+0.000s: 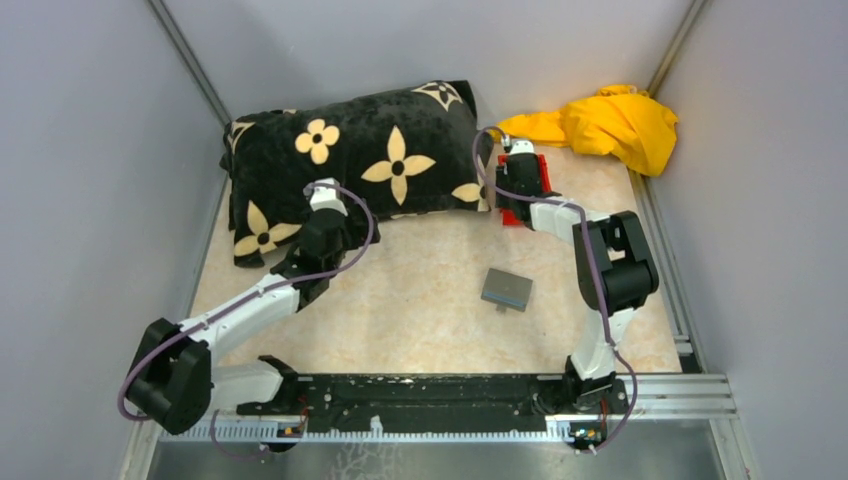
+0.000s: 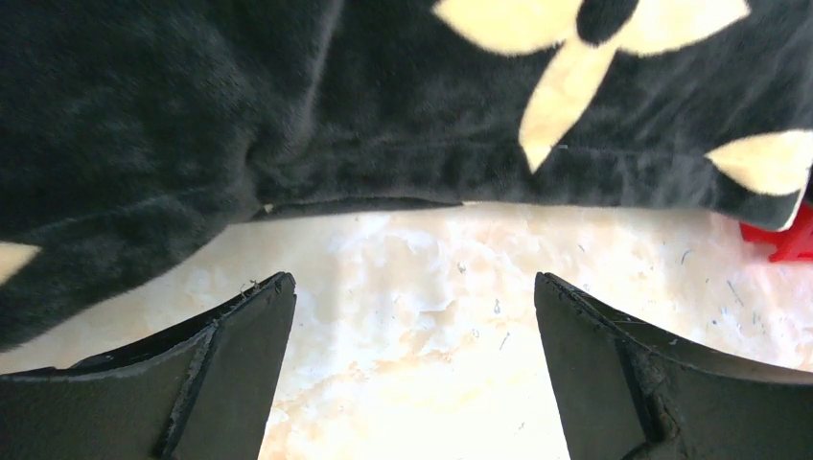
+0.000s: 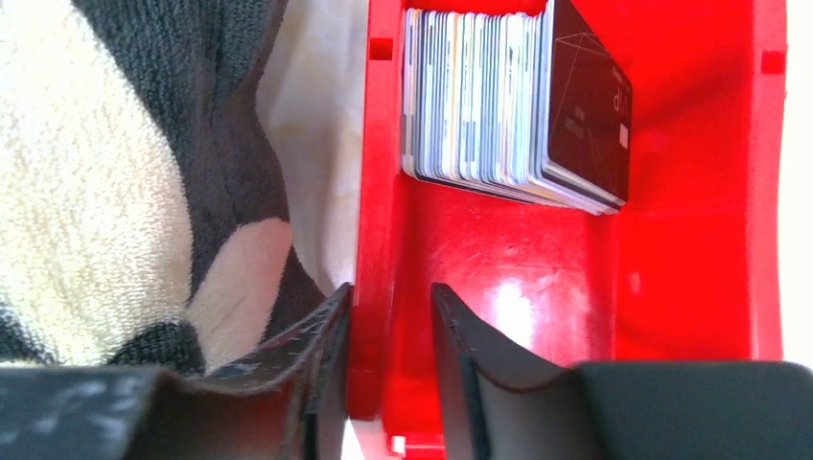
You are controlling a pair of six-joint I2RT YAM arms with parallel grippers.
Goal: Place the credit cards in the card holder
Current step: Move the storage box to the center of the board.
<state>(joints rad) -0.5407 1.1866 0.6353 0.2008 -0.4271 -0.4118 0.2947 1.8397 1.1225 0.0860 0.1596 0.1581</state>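
The big black flowered pillow [image 1: 360,130] lies just ahead of the left claw [image 2: 414,283], whose fingers stand wide apart above the table [image 2: 431,240], holding nothing. The red bin [image 3: 690,192] sits under the right claw [image 3: 391,292], whose fingers are close together astride the bin's left wall, one outside and one inside. Whether they pinch it yet I cannot tell. The grey card holder [image 1: 507,289] lies well behind that claw. The credit cards [image 3: 479,105] stand packed on edge just ahead of its fingertips. If the claw tugs the wall, I reckon the bin tips and spills them.

Plain grey walls [image 1: 90,150] enclose a pale marbled tabletop [image 1: 420,300]; a metal rail [image 1: 680,395] runs along its near edge.
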